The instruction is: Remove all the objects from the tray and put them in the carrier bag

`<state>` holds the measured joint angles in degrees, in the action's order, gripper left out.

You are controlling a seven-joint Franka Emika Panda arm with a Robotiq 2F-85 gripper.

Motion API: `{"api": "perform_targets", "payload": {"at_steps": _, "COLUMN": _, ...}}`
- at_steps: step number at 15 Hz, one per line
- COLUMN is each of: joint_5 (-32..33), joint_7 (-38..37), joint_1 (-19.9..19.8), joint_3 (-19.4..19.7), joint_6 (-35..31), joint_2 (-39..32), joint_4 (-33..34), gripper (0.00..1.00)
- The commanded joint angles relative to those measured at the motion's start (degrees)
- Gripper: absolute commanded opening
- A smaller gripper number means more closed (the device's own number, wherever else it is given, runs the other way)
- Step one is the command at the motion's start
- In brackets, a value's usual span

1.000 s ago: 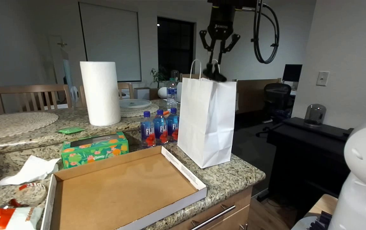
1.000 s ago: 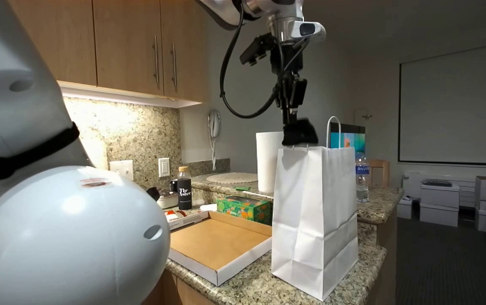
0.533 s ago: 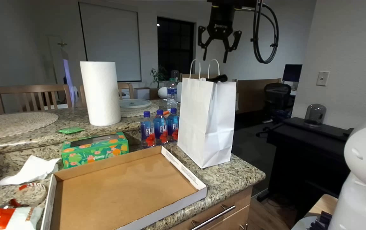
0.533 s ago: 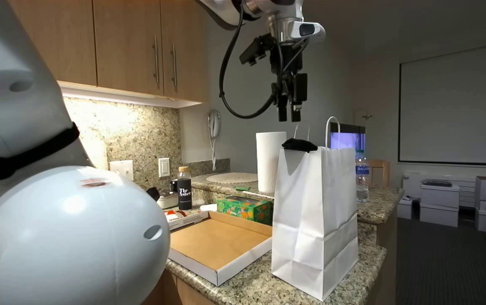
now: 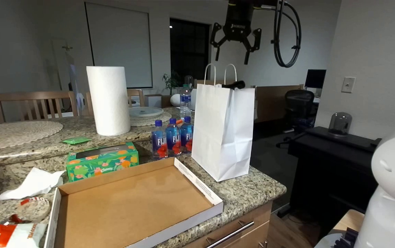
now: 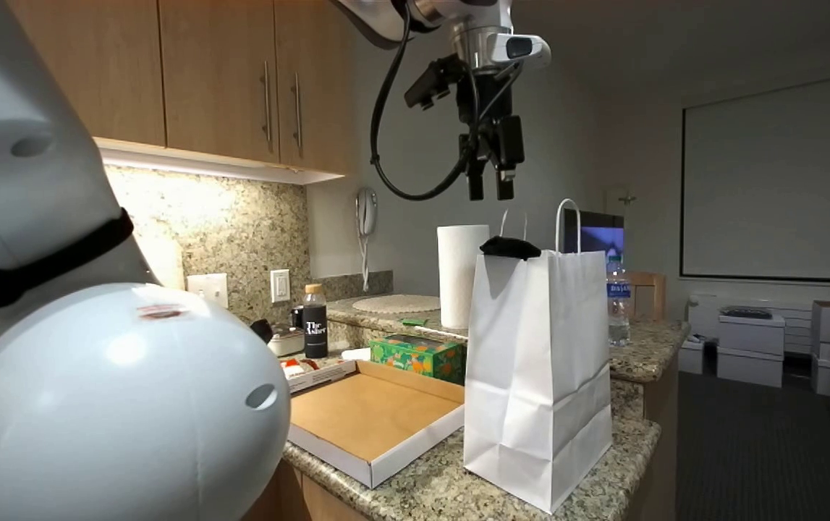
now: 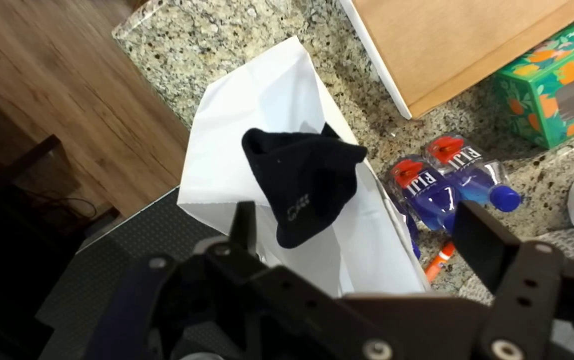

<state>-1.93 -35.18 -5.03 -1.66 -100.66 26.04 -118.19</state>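
Robotiq gripper (image 5: 232,59) edged up and released the black sock (image 7: 304,182) since a second ago. Granite counter (image 5: 262,187) has the cardboard tray (image 5: 135,206), white paper bag (image 5: 222,132) upright near it. Jaws wide apart above, holding nothing; sock slumped on the bag's rim.

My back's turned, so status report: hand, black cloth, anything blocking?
Hand open, above carrier bag. Black cloth resting on its top edge, not fully inside. Upright handles might interfere.

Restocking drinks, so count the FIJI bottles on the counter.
3, in a row: the first bottle nearest the tissue box, the middle bottle, and the last bottle beside the carrier bag, which may hide more.
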Motion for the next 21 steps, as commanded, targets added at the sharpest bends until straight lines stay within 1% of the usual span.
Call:
{"api": "perform_targets", "payload": {"at_steps": 1, "joint_5": -2.14, "joint_7": 1.08, "joint_1": -0.64, "joint_3": 0.82, "joint_6": 0.20, "joint_2": 2.70, "joint_4": -3.78, "gripper": 1.00}}
{"api": "perform_targets", "payload": {"at_steps": 5, "joint_5": -4.00, "joint_7": 1.81, "joint_1": -1.69, "joint_3": 3.42, "joint_6": 3.40, "joint_2": 5.10, "joint_4": -8.06, "gripper": 1.00}}
{"api": "perform_targets", "payload": {"at_steps": 8, "joint_5": -4.79, "joint_7": 1.57, "joint_1": -3.42, "joint_3": 5.16, "joint_6": 6.57, "joint_2": 8.36, "joint_4": -10.76, "gripper": 1.00}}
{"api": "perform_targets", "payload": {"at_steps": 11, "joint_5": -4.83, "joint_7": 2.03, "joint_1": -4.90, "joint_3": 5.98, "joint_6": 11.05, "joint_2": 9.18, "joint_4": -11.09, "gripper": 1.00}}
{"api": "perform_targets", "payload": {"at_steps": 15, "joint_5": -5.44, "joint_7": 3.21, "joint_1": -5.47, "joint_3": 6.18, "joint_6": 16.34, "joint_2": 7.17, "joint_4": -10.15, "gripper": 1.00}}
{"api": "perform_targets", "payload": {"at_steps": 21, "joint_5": -5.38, "joint_7": 1.59, "joint_1": -5.66, "joint_3": 5.25, "joint_6": 16.62, "joint_2": 1.93, "joint_4": -8.60, "gripper": 1.00}}
